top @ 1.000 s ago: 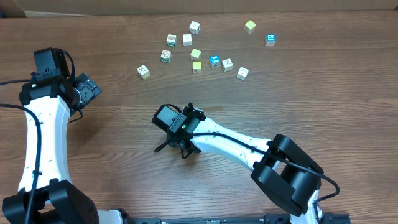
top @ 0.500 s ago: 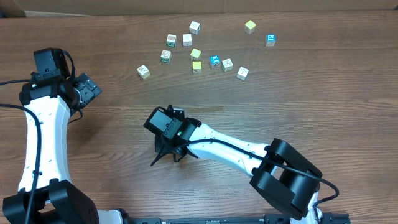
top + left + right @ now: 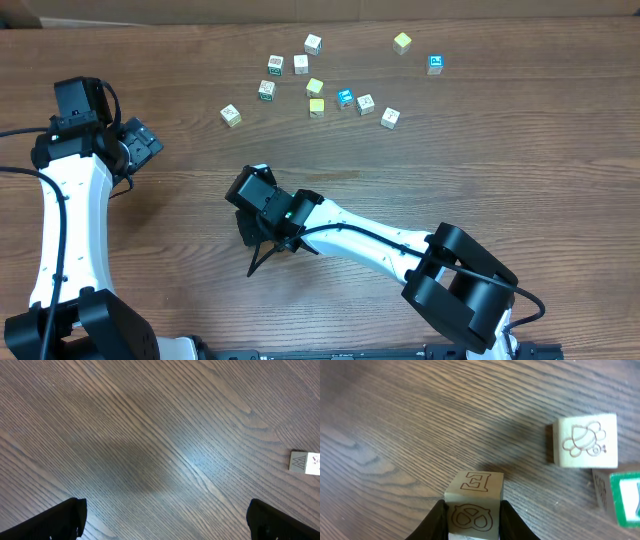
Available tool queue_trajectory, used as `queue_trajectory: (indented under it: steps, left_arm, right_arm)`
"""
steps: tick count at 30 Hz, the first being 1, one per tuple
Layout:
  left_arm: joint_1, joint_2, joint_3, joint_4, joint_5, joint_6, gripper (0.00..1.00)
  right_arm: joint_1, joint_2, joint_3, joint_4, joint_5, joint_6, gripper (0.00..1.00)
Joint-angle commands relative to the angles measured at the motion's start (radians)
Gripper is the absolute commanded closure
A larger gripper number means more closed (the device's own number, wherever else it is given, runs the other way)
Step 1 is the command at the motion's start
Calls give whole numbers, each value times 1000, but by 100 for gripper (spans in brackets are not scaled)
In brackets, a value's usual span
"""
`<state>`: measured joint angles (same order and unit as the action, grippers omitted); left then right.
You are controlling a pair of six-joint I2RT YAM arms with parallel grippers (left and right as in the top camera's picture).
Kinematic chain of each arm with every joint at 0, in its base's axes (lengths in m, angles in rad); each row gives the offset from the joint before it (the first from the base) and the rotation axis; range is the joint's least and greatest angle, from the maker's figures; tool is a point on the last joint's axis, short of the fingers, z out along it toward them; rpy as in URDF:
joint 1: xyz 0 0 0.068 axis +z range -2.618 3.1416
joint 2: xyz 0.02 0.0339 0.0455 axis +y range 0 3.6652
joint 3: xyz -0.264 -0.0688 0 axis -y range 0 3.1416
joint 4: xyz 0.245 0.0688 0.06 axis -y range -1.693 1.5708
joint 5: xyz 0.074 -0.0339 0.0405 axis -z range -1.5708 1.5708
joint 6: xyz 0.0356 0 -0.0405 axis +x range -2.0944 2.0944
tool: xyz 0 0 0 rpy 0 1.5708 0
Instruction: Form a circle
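While in right gripper (image 3: 472,521), "E" cube (image 3: 475,496).

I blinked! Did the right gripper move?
Yes. The right gripper slid toward the left arm, ending nearly level with the lone pale cube, which stayed put.

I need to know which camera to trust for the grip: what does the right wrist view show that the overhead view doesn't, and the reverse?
Right wrist only: the right gripper pinching the E cube, with a turtle cube and a green-faced cube lying to one side, apart from it. Overhead only: the left gripper off to the side, and the loose cubes scattered farther away. Both: the wooden table.
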<state>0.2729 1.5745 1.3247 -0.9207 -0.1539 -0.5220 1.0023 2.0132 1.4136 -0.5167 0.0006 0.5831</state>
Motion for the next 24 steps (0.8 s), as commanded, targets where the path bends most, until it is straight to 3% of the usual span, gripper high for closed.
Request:
queue_trajectory:
  steps: [1, 9, 15, 24]
  left_arm:
    - [0, -9, 11, 2, -6, -13, 0]
    - [0, -9, 11, 2, -6, -13, 0]
    - [0, -9, 11, 2, -6, -13, 1]
    - [0, -9, 11, 2, -6, -13, 0]
  right_arm:
    - [5, -12, 2, -8, 33, -150, 76]
    - [3, -12, 2, -53, 95, -195, 76]
    - [6, -8, 2, -64, 94, -95, 76]
    - [6, 14, 2, -68, 87, -89, 76]
